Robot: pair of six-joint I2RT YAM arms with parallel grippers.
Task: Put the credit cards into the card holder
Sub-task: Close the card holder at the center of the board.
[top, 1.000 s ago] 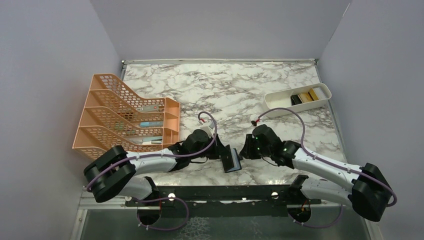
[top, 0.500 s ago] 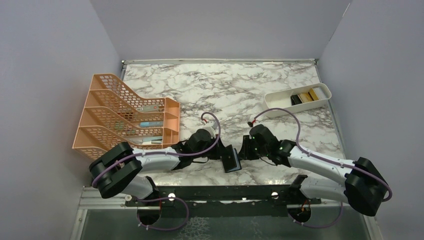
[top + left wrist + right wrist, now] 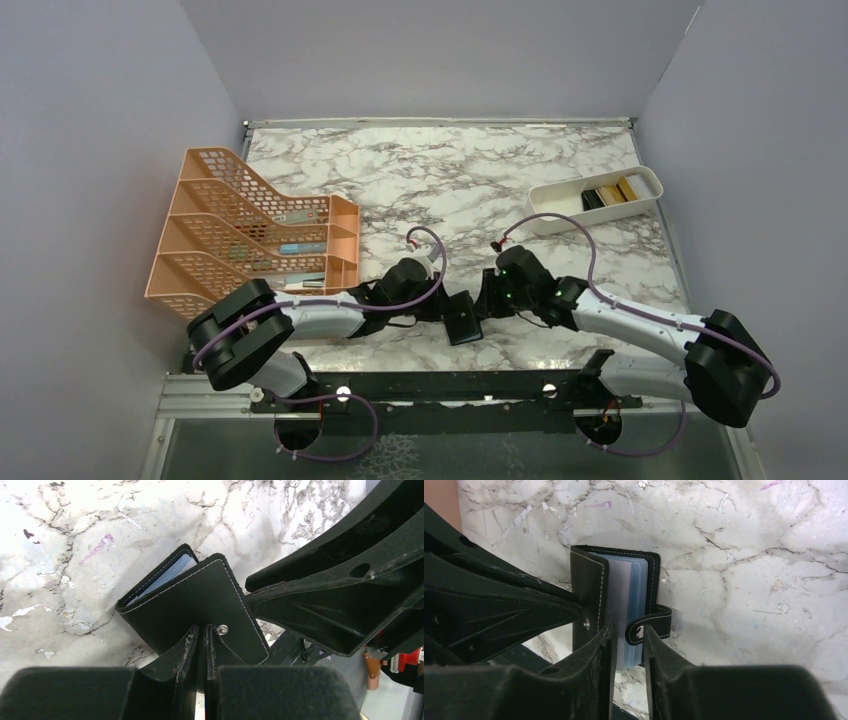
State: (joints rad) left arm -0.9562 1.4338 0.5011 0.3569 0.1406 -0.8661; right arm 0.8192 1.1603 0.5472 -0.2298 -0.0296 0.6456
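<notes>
Both jaws around card holder (image 3: pixel 200 600)

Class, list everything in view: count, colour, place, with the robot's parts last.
table: one, white-grey marble, under everything.
file rack: one, orange mesh, left side.
tray: one, white, back right.
credit cards: at least two, black and yellow-gold, in the tray.
card holder: one, black, partly open, between the grippers.
left gripper: one, black, shut on the card holder's cover.
right gripper: one, black, fingers astride its clear sleeves and strap.
</notes>
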